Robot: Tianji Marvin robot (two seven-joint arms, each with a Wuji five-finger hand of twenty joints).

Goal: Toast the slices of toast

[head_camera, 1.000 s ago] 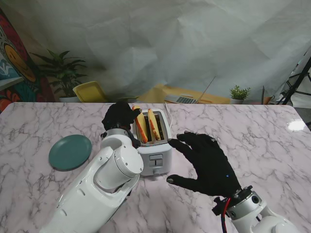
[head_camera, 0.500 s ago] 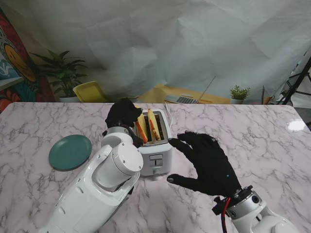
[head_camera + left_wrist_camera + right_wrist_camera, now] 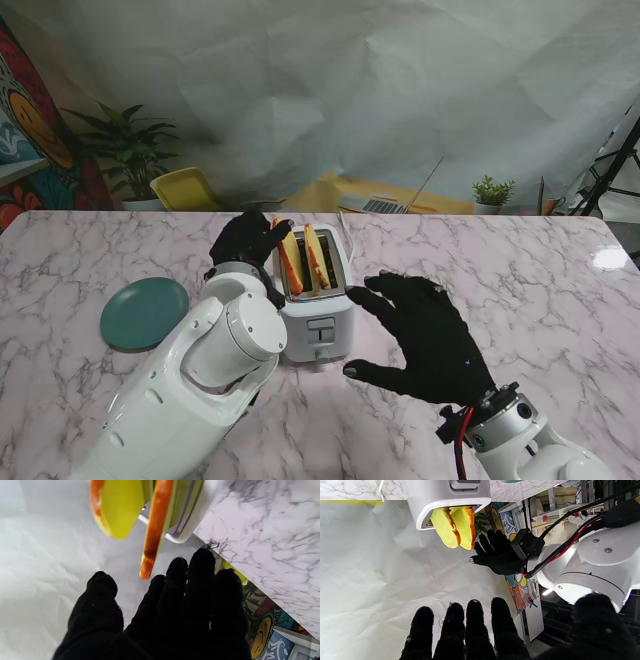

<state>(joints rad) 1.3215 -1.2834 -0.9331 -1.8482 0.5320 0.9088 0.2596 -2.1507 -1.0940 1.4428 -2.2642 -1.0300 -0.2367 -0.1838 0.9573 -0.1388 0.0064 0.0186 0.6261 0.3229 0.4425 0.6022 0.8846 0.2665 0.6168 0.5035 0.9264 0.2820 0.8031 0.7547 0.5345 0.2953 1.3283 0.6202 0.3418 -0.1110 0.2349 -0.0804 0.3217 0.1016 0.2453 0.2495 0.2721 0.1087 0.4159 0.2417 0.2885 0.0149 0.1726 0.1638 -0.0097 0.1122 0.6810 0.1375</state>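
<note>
Stand view: your toaster (image 3: 315, 300) sits mid-frame on the marble bench (image 3: 520, 270), both toast slices (image 3: 304, 258) standing in its slots. Left hand (image 3: 245, 240) is just left of the slices, fingers spread, holding nothing. Right hand (image 3: 425, 335) hovers right of the toaster, wide open. Teal plate (image 3: 145, 312) at frame left.

Left wrist view: fingers (image 3: 200, 565) apart, close to a slice (image 3: 153, 530); can't tell contact.

Right wrist view: fingers (image 3: 473, 620) splayed, empty.

Staged lab or studio: white backdrop sheet (image 3: 400, 90), marble-look table (image 3: 530, 290), tripod leg (image 3: 612, 165), colourful mural (image 3: 30, 120).
</note>
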